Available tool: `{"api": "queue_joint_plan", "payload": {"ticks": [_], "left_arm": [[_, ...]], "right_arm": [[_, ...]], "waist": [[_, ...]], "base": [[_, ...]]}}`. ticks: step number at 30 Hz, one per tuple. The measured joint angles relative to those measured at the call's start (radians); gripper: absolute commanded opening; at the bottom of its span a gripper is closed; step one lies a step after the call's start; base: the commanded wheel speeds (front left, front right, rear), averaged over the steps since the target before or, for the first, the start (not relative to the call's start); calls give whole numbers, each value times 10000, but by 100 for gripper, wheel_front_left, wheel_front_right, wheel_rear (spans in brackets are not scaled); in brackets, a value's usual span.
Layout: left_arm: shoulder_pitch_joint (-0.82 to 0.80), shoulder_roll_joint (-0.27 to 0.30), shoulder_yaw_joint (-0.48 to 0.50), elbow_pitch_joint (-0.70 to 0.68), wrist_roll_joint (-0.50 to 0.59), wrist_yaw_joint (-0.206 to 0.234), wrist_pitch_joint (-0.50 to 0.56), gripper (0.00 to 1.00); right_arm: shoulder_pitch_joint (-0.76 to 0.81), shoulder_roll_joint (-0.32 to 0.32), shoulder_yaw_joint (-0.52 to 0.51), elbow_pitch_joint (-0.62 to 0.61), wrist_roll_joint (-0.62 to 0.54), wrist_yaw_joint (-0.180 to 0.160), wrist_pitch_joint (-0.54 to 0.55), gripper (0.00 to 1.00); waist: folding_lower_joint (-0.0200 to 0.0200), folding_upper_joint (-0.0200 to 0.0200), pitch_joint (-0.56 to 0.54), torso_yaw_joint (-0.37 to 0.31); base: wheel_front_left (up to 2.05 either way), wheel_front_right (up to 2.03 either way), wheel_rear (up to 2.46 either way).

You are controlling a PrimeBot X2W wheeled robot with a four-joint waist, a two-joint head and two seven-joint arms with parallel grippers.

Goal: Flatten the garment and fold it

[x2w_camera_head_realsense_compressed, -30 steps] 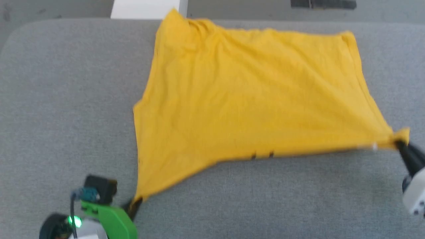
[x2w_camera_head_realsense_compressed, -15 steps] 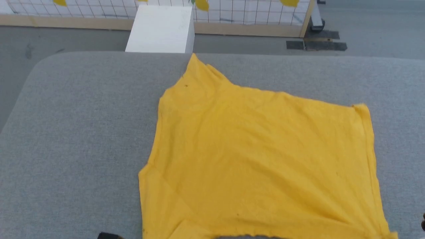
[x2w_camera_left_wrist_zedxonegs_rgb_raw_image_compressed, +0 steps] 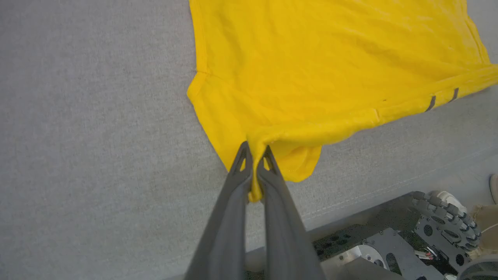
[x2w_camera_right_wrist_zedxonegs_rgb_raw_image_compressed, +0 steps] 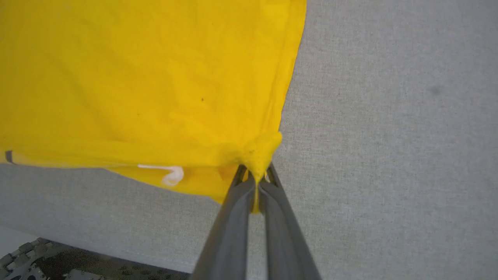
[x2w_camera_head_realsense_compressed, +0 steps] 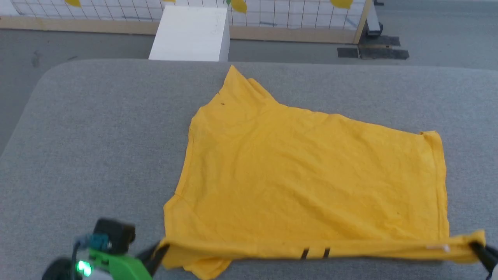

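1. Shirt (x2w_camera_head_realsense_compressed: 311, 175) lay spread on the grey tabletop (x2w_camera_head_realsense_compressed: 97, 136), reaching away from both tools. Its body was mostly open, with soft wrinkles and no hard bunching.
2. Left tool (x2w_camera_left_wrist_zedxonegs_rgb_raw_image_compressed: 255, 151) was clamped tight on one near corner, with yellow cloth pinched between its closed fingers and poking out below the tips.
3. Right tool (x2w_camera_right_wrist_zedxonegs_rgb_raw_image_compressed: 255, 173) was likewise closed on the other near corner, and a small nub of cloth stood above its tips.
4. Between the two tools the near edge ran as a taut band, rolled over on itself and seemingly a little raised. Two short black marks (x2w_camera_head_realsense_compressed: 315, 253) sat on it about midway, and a white mark (x2w_camera_head_realsense_compressed: 437, 247) lay just beside the right tool.
5. Just beside the left tool, a flap of cloth, probably a sleeve, was tucked under that band and sagged loosely onto the tabletop.
6. Farthest from the tools, the corner on the left tool's side rose to a crumpled peak. The far corner on the right tool's side lay flat.
7. Flattening looked well under way but not finished, since the rolled near edge, the tucked flap and the far peak all needed smoothing.
8. No fold was in place yet, so the whole folding part appeared to be left to do, and neither corner had been let go.
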Motion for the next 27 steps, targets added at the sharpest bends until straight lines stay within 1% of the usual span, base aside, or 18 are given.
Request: {"api": "queue_joint_plan", "payload": {"ticks": [5, 9, 13, 16, 19, 22, 26, 27], "left_arm": [[-2247, -94, -2, 474, 414, -945, 224, 0], [-4265, -623, 19, 1340, 867, -1490, 253, 0], [-5730, -1266, -98, 2443, 1030, -1935, 198, 0], [-6415, -1689, -234, 3344, 1206, -2184, 63, 0], [-6800, -2048, -389, 4243, 1296, -2316, -169, 0], [-6970, -2431, -485, 5010, 1406, -2360, -623, 0], [-7119, -2897, -612, 5921, 1720, -2366, -1396, 0], [-7119, -3012, -665, 6126, 1726, -2376, -1476, 7]], "right_arm": [[-1666, -721, 399, 119, -117, 0, -119, 0], [-2926, -1319, 786, 443, -109, 0, -130, 0], [-4061, -1743, 1335, 991, -52, 0, -153, 0], [-4722, -1896, 1820, 1547, -33, 0, -151, 0], [-5184, -1921, 2249, 2098, 6, 0, -169, 0], [-5438, -1893, 2587, 2679, 52, 0, -387, 0], [-5650, -1814, 2715, 3317, 163, 0, -692, 0], [-5727, -1810, 2711, 3407, 203, 0, -750, 7]], "waist": [[0, 0, 483, -54], [0, 0, 1032, -99], [1, 0, 1669, -158], [0, 0, 2154, -214], [1, 0, 2609, -271], [1, 0, 3014, -319], [1, 0, 3430, -341], [1, 0, 3504, -335]], "base": [[0, 0, 0], [0, 0, 0], [0, 0, 0], [0, 0, 0], [0, 0, 0], [0, 0, 0], [0, 0, 0], [0, 0, 0]]}}
